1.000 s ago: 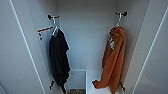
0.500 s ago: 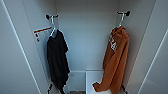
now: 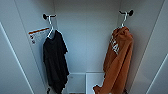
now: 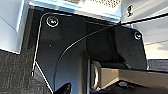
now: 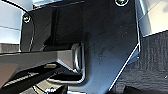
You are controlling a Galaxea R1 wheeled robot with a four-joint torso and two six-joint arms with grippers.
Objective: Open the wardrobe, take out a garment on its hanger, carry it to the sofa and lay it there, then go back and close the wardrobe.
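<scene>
The tall white wardrobe (image 3: 86,47) is seen open across the whole head frame. At right, the bright orange soft garment (image 3: 120,62) is hung on a thin white hanger (image 3: 123,20); at left, a black garment (image 3: 55,62). Both grippers are parted.

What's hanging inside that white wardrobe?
Inside the wardrobe: an orange garment on a white hanger on the right, a black garment on the left. Each garment covers most of its hanger.
</scene>
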